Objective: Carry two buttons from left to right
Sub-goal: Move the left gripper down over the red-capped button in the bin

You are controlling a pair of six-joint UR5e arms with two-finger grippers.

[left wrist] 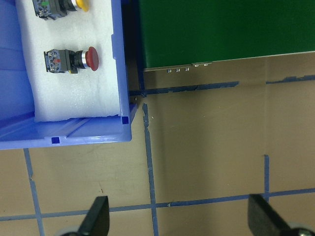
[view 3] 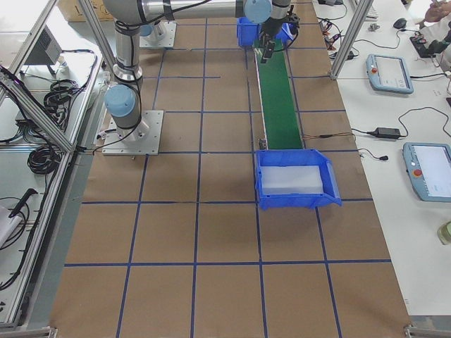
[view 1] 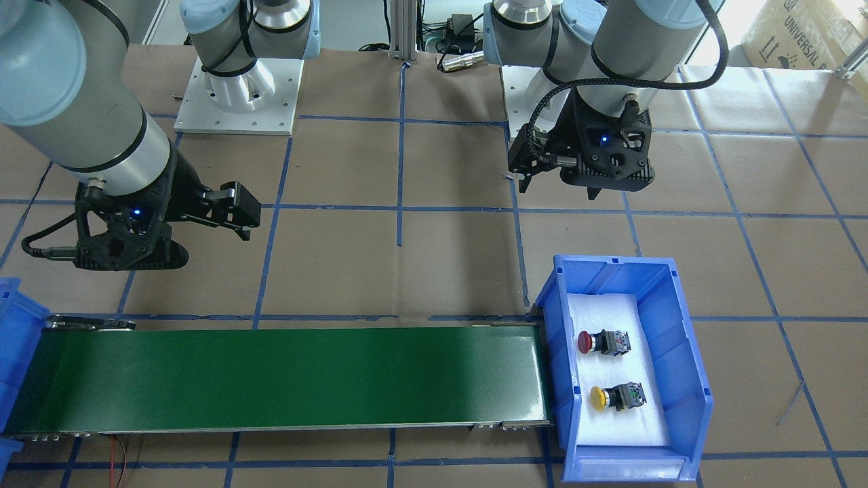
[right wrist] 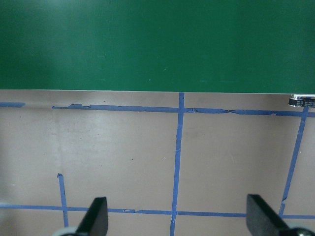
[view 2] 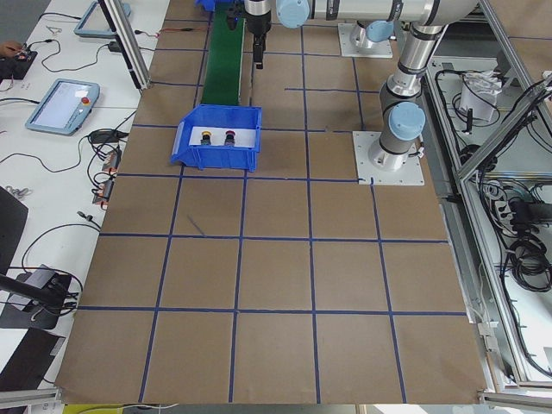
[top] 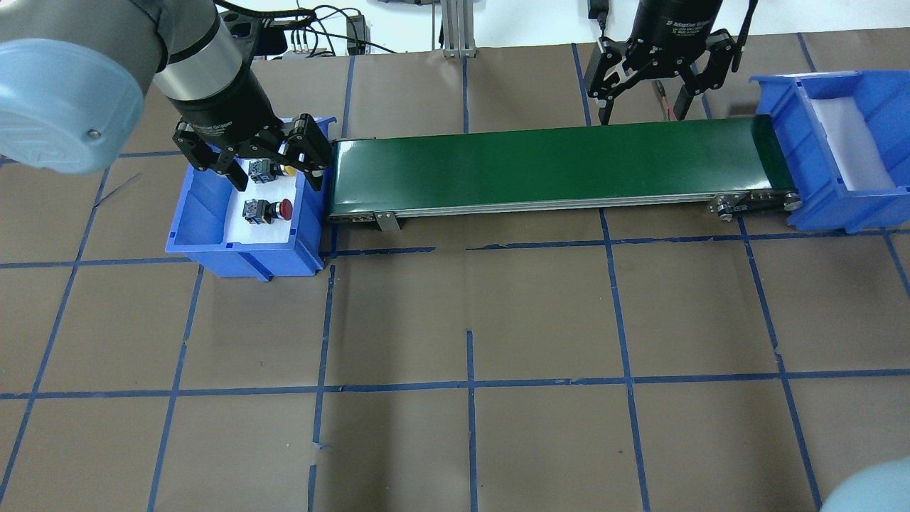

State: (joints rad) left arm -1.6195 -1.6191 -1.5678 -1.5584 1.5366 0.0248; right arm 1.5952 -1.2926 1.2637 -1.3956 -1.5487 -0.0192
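Note:
The red button (view 1: 586, 341) and the yellow button (view 1: 598, 398) lie on white foam in the blue bin (view 1: 685, 352) at the left end of the green conveyor belt (view 1: 285, 376). In the left wrist view the red button (left wrist: 91, 58) and the yellow button (left wrist: 81, 5) show at top left. My left gripper (top: 277, 171) is open and empty. It hovers high, on the robot's side of that bin. My right gripper (top: 643, 110) is open and empty, hovering beside the belt's right half.
A second blue bin (top: 803, 192) with a white foam floor stands at the belt's right end and holds nothing I can see. The table is covered in brown paper with blue tape lines (top: 469, 384). The arm bases (view 1: 237, 95) stand at the back.

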